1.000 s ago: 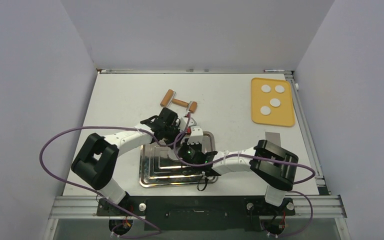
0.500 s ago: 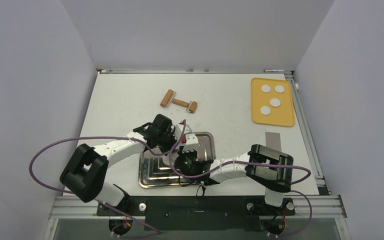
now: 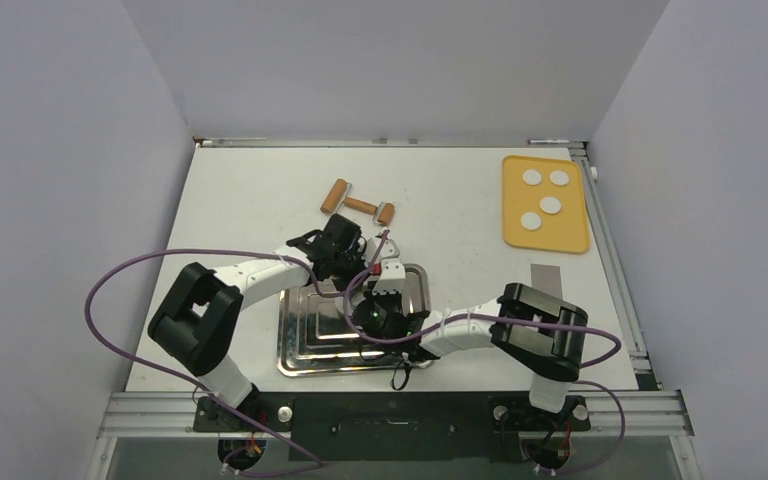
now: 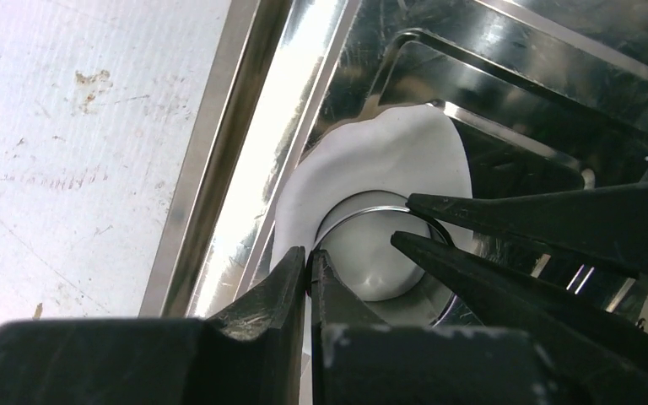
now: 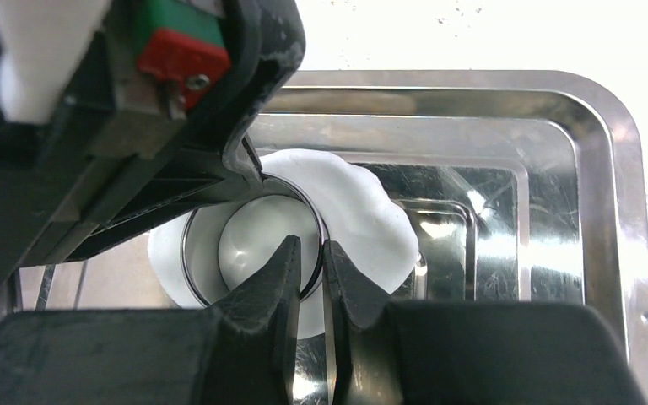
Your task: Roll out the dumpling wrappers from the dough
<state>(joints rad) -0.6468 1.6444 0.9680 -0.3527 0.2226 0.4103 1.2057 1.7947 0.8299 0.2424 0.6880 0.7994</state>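
Note:
A white dough sheet (image 5: 363, 219) lies in the steel tray (image 3: 295, 365). A round metal ring cutter (image 5: 192, 253) stands pressed on it, with a white disc of dough (image 5: 257, 232) inside. My right gripper (image 5: 308, 253) is shut on the ring's near rim. My left gripper (image 4: 308, 261) is shut on the opposite rim of the ring (image 4: 371, 197), over the sheet (image 4: 396, 160). In the top view both grippers, left (image 3: 343, 262) and right (image 3: 380, 312), meet over the tray. Several dumpling wrappers (image 3: 551, 205) lie on the yellow board (image 3: 570, 235) at the far right.
A wooden rolling pin (image 3: 357, 204) lies on the table beyond the tray. A grey strip (image 3: 547, 272) lies near the yellow board. Purple cables loop from both arms near the table's front. Walls enclose the table on three sides.
The left gripper drew back toward the near left, then returned to the tray's far edge. The right arm's elbow shifted left; its gripper stayed over the tray.

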